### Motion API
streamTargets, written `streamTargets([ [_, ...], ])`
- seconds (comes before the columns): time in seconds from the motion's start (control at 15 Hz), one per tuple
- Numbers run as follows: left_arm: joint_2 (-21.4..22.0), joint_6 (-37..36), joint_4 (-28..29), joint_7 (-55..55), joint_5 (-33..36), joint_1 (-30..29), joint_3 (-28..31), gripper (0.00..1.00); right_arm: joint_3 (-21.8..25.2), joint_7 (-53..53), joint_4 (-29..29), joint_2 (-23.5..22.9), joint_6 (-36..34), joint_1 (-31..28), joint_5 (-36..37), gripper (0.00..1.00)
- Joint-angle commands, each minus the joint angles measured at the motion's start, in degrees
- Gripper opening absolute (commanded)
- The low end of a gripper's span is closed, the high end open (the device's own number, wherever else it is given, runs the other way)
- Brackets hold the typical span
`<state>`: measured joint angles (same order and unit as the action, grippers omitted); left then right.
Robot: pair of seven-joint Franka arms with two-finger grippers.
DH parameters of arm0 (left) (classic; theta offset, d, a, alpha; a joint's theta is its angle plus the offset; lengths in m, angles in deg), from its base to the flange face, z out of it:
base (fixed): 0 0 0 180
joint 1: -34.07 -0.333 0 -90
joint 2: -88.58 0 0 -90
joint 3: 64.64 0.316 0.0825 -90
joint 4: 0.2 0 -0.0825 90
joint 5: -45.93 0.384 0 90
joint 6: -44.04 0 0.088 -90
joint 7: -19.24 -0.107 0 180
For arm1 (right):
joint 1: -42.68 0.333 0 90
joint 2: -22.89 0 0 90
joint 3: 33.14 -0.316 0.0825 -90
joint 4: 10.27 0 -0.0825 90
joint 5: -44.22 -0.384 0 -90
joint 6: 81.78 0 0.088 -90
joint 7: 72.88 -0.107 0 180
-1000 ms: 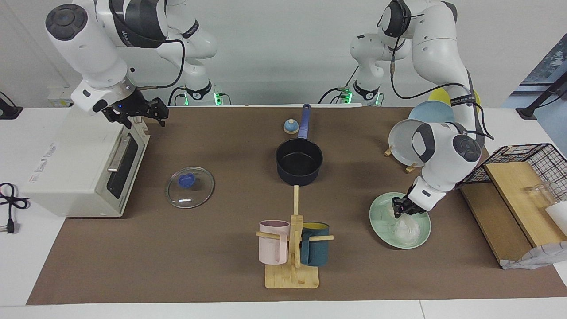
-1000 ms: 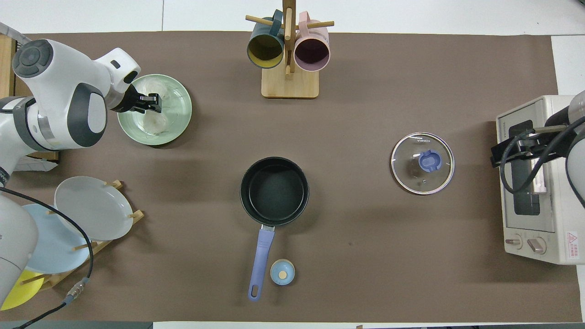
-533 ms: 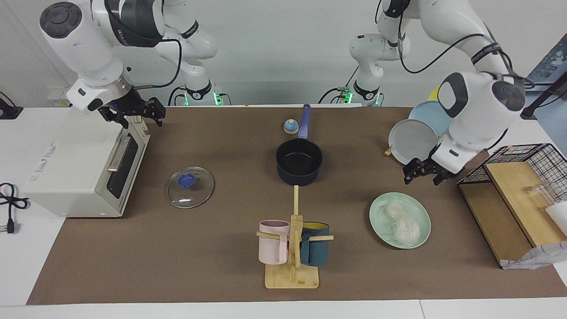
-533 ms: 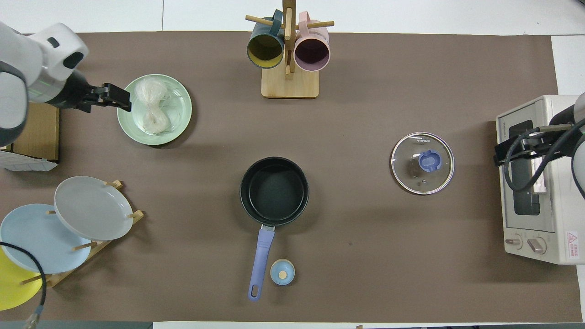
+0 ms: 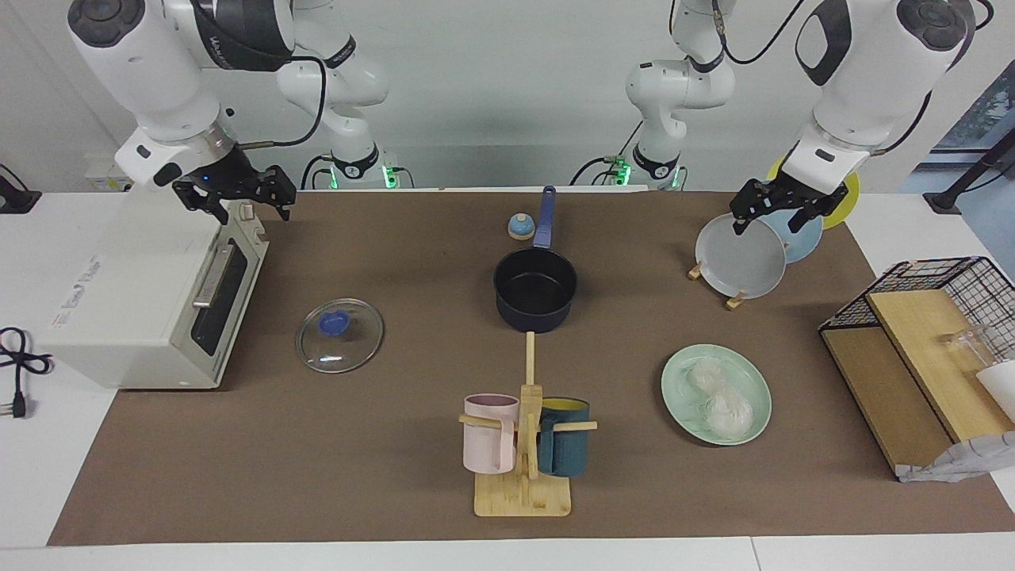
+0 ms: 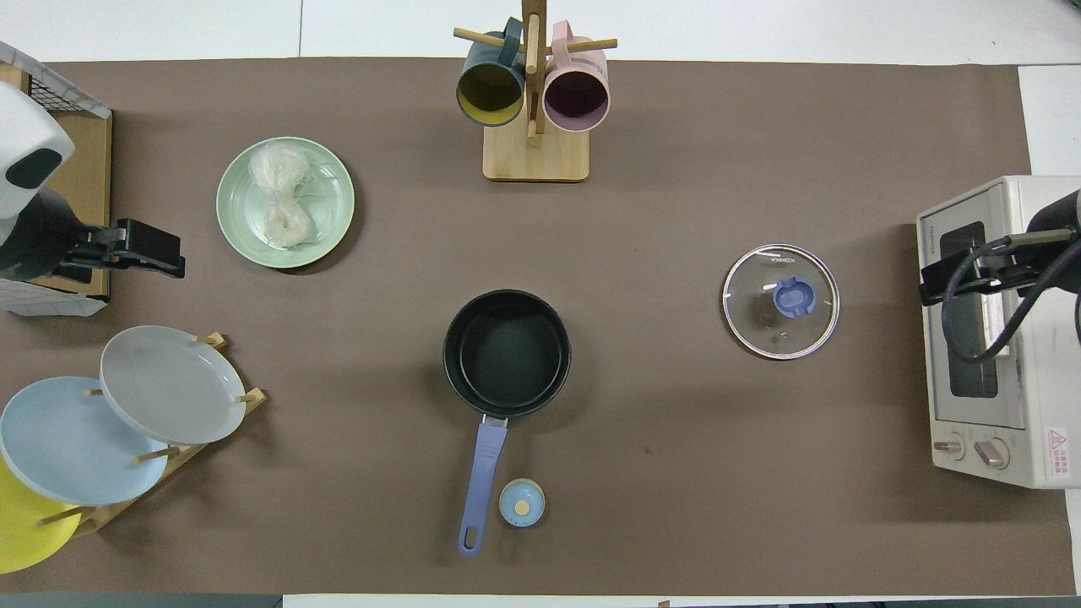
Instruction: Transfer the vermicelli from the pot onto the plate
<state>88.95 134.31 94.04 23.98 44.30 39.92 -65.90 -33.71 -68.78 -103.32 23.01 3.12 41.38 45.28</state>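
Note:
The vermicelli (image 5: 719,398) lies as a white clump on the mint-green plate (image 5: 755,379), toward the left arm's end of the table; it also shows in the overhead view (image 6: 283,198) on the plate (image 6: 331,203). The pot (image 5: 535,287) stands mid-table, its black inside bare, handle toward the robots; it also shows in the overhead view (image 6: 507,350). My left gripper (image 5: 767,217) is open and empty, raised over the plate rack; it also shows in the overhead view (image 6: 165,253). My right gripper (image 5: 252,208) is open and waits over the toaster oven (image 5: 135,293).
A glass lid (image 5: 339,335) lies between the pot and the oven. A mug stand (image 5: 523,444) with two mugs stands farther from the robots than the pot. A rack holds a grey plate (image 5: 739,258). A wire basket (image 5: 928,309) sits at the left arm's end.
My left gripper has let go of the vermicelli on the plate, risen and swung back toward the robots over the plate rack. The right gripper has barely moved.

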Motion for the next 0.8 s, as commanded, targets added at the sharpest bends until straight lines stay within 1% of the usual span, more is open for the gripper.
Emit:
streamTargets([
  [0.0,2.1,0.1,2.7,1.0,1.4,0.7,0.0,1.00,0.7,-0.5,0.3,0.3,-0.9,-1.2,-0.5,1.00],
  [0.13,2.0,-1.9,1.7,1.0,1.4,0.7,-0.2,1.00,0.9,-0.5,0.3,0.2,-0.9,-1.2,-0.5,1.00],
  [0.33,1.4,-6.7,-2.2,1.0,1.1,0.1,-0.3,1.00,0.8,-0.6,0.3,0.7,-0.8,-0.9,-0.5,1.00],
  [0.73,1.3,-6.0,-2.3,1.0,0.8,-0.1,-1.0,1.00,0.7,-0.5,0.3,0.9,-0.7,-0.6,-0.6,1.00],
])
